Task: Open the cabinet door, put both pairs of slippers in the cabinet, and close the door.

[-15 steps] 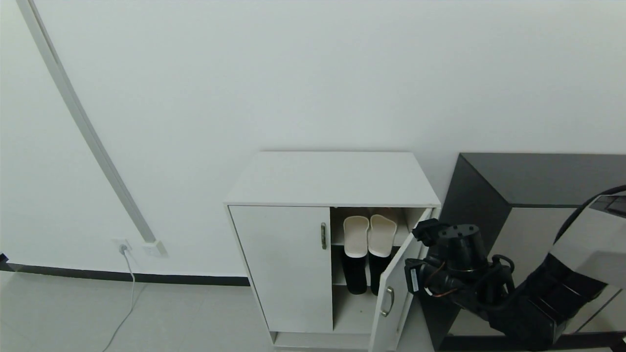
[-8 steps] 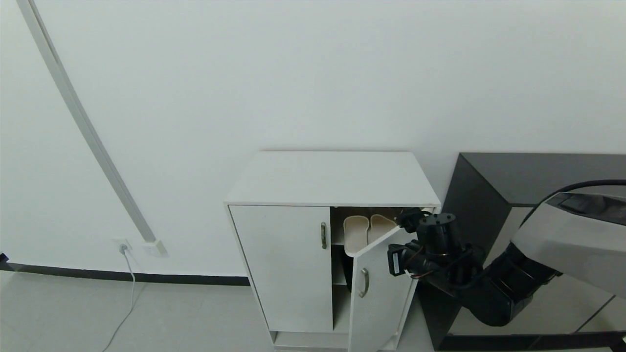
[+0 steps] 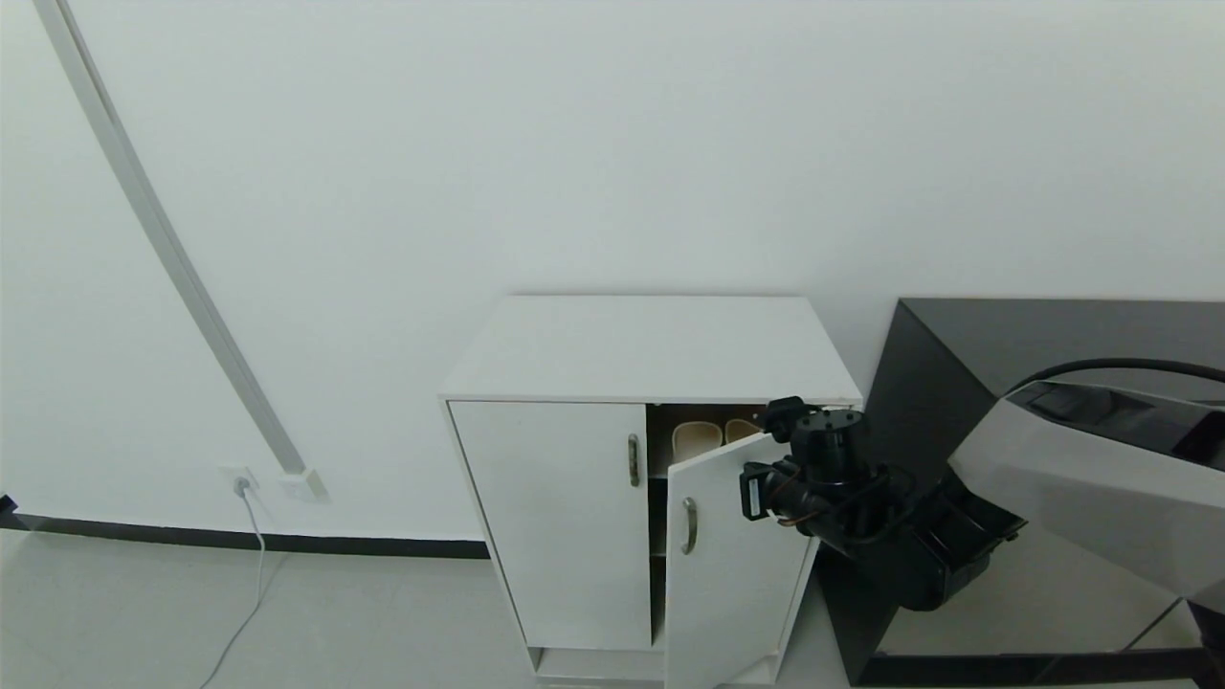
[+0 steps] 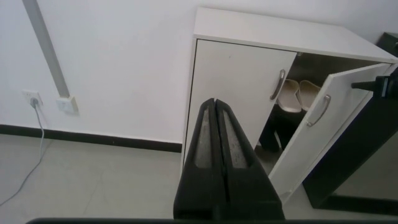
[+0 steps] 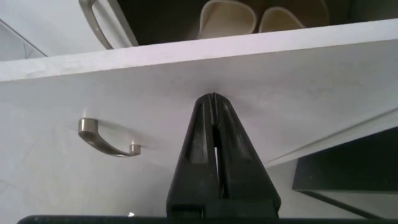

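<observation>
The white cabinet [image 3: 651, 349] stands against the wall, its left door [image 3: 555, 517] closed. Its right door [image 3: 727, 555] hangs ajar at a narrow angle. A cream pair of slippers [image 3: 713, 436] shows on the upper shelf through the gap, seen too in the left wrist view [image 4: 297, 94] and the right wrist view [image 5: 249, 15]. My right gripper [image 3: 773, 414] is shut, its tip [image 5: 213, 98] pressed against the outer face of the right door near its top edge, above the door handle [image 5: 109, 142]. My left gripper [image 4: 215, 103] is shut on nothing, held back from the cabinet's left door.
A dark cabinet [image 3: 1014, 349] stands close on the right of the white one. A wall socket with a cable [image 3: 244, 486] sits low on the wall at the left, under a slanting grey conduit [image 3: 163, 239]. Bare floor lies left of the cabinet.
The right door has swung from wide open to partway shut, with my right gripper moving left against its outer face. The black slippers on the lower shelf are now hidden behind the door in the head view.
</observation>
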Robot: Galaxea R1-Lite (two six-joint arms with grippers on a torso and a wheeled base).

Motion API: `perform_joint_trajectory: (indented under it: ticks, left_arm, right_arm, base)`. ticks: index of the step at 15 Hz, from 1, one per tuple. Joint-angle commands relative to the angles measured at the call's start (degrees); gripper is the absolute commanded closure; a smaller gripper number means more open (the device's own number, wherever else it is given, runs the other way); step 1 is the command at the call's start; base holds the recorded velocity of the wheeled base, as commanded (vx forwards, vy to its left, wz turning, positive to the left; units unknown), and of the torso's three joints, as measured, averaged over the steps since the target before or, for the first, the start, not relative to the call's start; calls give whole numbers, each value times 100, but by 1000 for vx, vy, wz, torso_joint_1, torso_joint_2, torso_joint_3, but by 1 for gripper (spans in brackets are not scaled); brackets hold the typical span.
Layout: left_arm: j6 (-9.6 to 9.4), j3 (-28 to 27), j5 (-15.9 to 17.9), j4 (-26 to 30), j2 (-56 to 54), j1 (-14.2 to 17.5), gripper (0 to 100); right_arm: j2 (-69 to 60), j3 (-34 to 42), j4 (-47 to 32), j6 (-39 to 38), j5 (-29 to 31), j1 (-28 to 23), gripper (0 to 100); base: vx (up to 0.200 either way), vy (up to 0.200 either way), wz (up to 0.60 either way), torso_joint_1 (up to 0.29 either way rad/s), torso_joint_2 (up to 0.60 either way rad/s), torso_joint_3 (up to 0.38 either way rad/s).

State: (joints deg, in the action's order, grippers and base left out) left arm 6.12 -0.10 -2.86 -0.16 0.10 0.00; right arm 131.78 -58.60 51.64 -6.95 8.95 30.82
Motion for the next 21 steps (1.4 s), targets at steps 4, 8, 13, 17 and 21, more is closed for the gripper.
perform_joint_trajectory:
  ticks: [4, 8, 13, 17, 21]
  left_arm:
    - [3, 1, -4, -2, -1, 0, 100]
    - [3, 1, -4, -2, -1, 0, 100]
    - [3, 1, -4, -2, -1, 0, 100]
    - [3, 1, -21, -2, -1, 0, 100]
    - [3, 1, -21, -2, -1, 0, 100]
  right_arm:
    - [375, -503, -14, 1, 10, -58, 100]
    - [559, -776, -14, 9, 19, -67, 100]
    - [805, -1250, -31, 18, 37, -111, 100]
    - [841, -1470, -198, 18, 46, -111, 100]
    - [902, -1646, -348, 18, 46, -146, 100]
  base:
    - [0, 0, 0, 0, 0, 0]
    - [0, 0, 0, 0, 0, 0]
    - [0, 0, 0, 0, 0, 0]
    - [0, 0, 0, 0, 0, 0]
    - [0, 0, 0, 0, 0, 0]
